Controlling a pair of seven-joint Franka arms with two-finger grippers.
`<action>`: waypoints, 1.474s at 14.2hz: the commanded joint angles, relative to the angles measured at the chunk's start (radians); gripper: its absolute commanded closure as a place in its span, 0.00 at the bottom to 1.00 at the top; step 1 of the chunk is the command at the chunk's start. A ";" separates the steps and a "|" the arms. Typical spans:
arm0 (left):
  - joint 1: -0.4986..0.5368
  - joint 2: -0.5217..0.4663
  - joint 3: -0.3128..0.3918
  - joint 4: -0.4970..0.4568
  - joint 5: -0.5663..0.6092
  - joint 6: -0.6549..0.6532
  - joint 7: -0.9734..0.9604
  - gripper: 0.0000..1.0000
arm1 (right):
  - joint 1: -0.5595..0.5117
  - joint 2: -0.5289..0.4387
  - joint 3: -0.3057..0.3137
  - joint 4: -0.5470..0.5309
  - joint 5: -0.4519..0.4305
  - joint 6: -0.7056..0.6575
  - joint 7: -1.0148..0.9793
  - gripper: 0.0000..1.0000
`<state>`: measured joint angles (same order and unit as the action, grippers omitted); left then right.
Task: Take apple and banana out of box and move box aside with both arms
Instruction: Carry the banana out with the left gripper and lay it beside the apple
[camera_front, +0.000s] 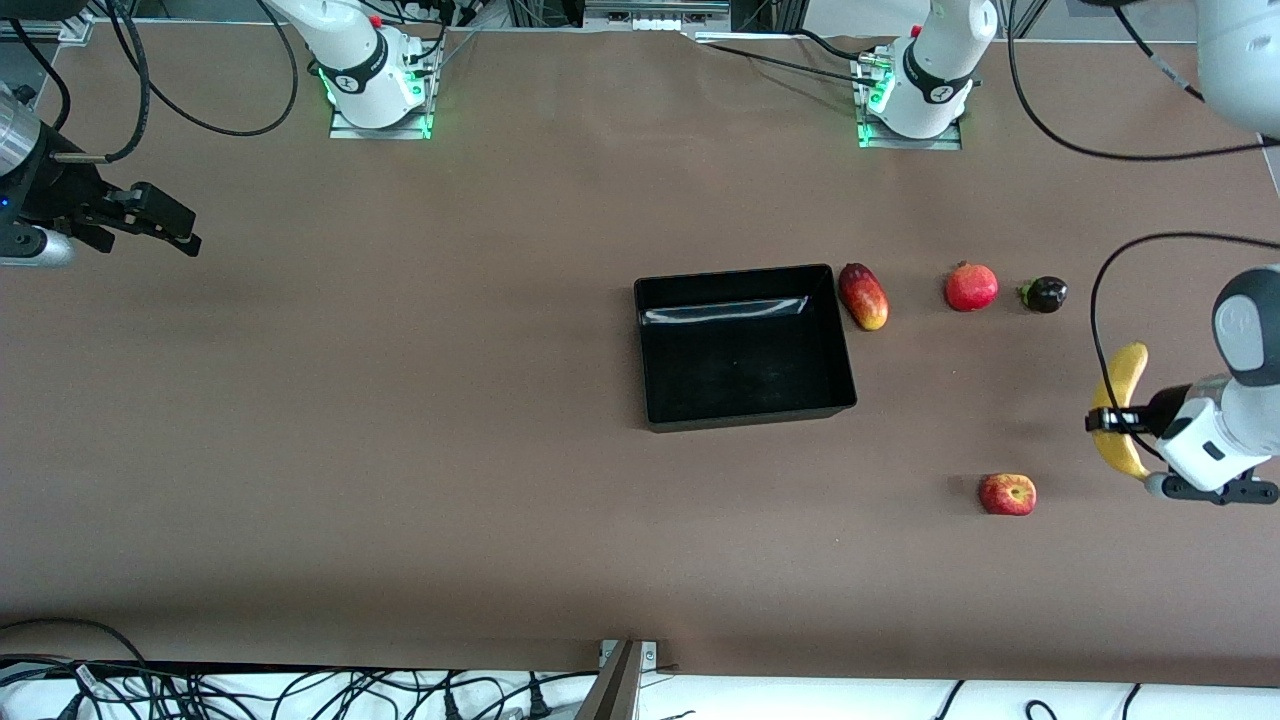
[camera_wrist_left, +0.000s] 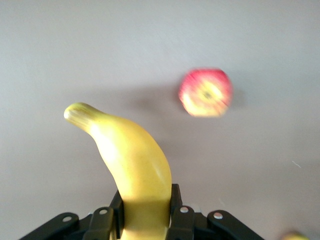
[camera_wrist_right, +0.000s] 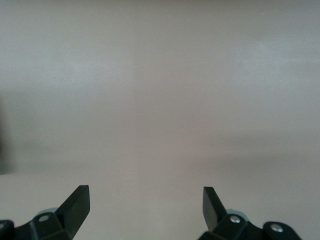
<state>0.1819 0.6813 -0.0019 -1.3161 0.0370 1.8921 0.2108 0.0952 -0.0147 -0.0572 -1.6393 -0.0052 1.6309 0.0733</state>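
The banana (camera_front: 1122, 405) hangs in the clamped fingers of the left gripper (camera_front: 1112, 420) over the table's left-arm end, well clear of the box (camera_front: 745, 345). The jaws pinch it across its middle, stem tip jutting forward in the left wrist view. It looks light and a little soft, with smooth skin likely to slip or bruise under a hard squeeze, so a mid-body hold seems the right one.

The apple (camera_front: 1007, 494) already lies on the table (camera_front: 400, 450), out of the box, nearer the front camera than it and toward the left arm's end. The box sits empty near the table's middle. Glossy, stiff and probably light, with thin low walls, it looks best pinched at two facing walls, one gripper on each.

Just beside the box, toward the left arm's end, lies a mango (camera_front: 863, 296); a pomegranate (camera_front: 971, 287) and a small dark fruit (camera_front: 1044, 294) follow in the same row.

The right gripper (camera_front: 165, 228) waits with jaws wide apart and empty, over the table's right-arm end, well apart from the box. Setting the banana down appears to be the step in hand; shifting the box is not yet done.
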 joint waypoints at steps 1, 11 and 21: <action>-0.025 0.107 0.025 0.064 0.006 0.117 0.038 1.00 | -0.008 0.004 0.005 0.013 0.001 -0.010 0.008 0.00; -0.003 0.234 0.045 0.044 0.020 0.372 0.044 1.00 | -0.003 0.002 0.007 0.018 0.001 -0.010 0.006 0.00; 0.005 0.155 0.048 0.017 0.024 0.315 0.062 0.00 | 0.015 0.045 0.017 0.016 -0.004 -0.013 -0.012 0.00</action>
<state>0.1878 0.9257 0.0460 -1.2877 0.0375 2.3084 0.2473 0.1000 0.0142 -0.0484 -1.6386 -0.0049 1.6310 0.0687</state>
